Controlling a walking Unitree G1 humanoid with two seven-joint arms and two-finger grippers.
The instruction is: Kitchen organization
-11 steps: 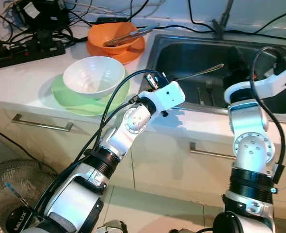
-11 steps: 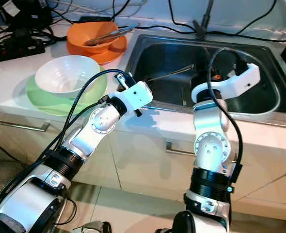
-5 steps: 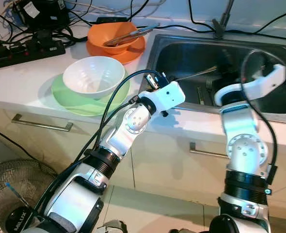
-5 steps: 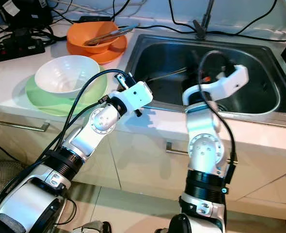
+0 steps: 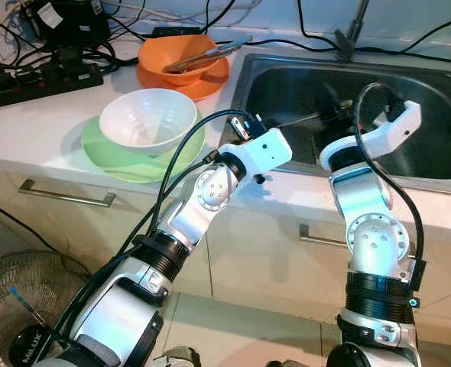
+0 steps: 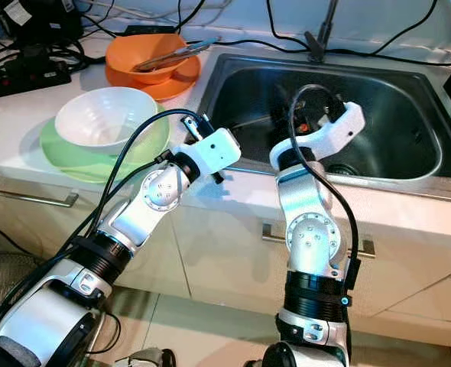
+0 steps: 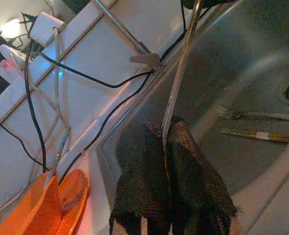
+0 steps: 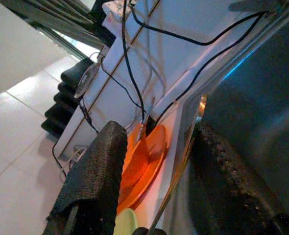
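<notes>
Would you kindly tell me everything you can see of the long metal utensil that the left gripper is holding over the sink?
The utensil is a thin, shiny metal rod, seemingly a handle. The left gripper is shut on its near end. From there it slants up and out over the steel sink, above a fork on the basin floor. Its far end reaches between the open jaws of the right gripper; that tip's shape is hidden.
</notes>
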